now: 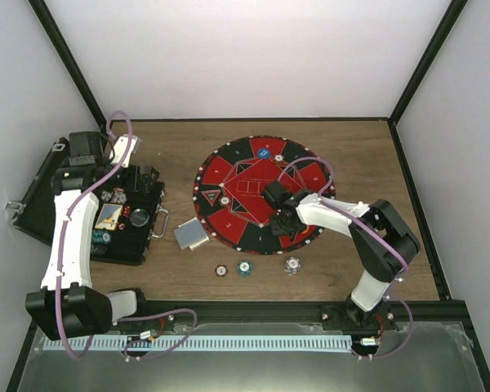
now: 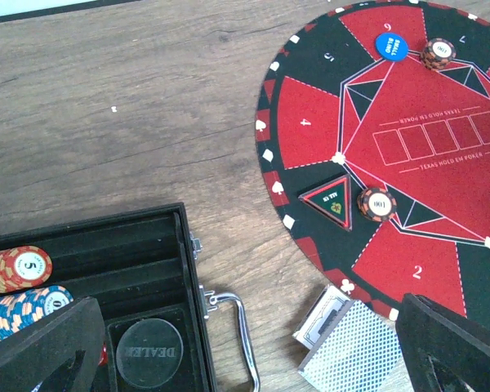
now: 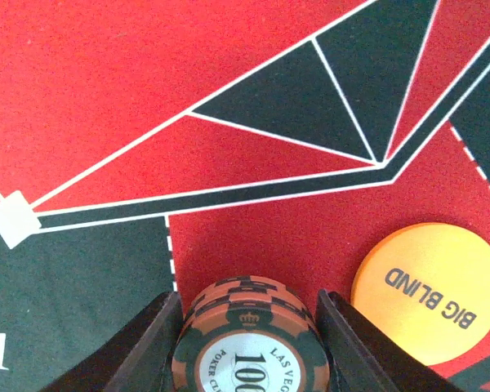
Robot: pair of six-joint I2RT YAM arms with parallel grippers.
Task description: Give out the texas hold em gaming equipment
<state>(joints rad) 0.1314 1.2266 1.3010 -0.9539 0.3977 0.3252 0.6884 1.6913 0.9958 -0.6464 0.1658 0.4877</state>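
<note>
Fingers on the right gripper pinch chips, pointing down at mat; left gripper gapes

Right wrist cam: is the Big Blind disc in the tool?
No. The right tool grips a stack of 100 chips; the orange Big Blind disc lies on the felt mat beside it.

Orange disc: BIG BLIND. Orange-black chip beside it: 100, LAS VEG…, POKER CL… Mat: TEXAS HOLD EM POKER, seat numbers 2, 4, 5. Clear disc in case: DEALER. Red chip: 5.
</note>
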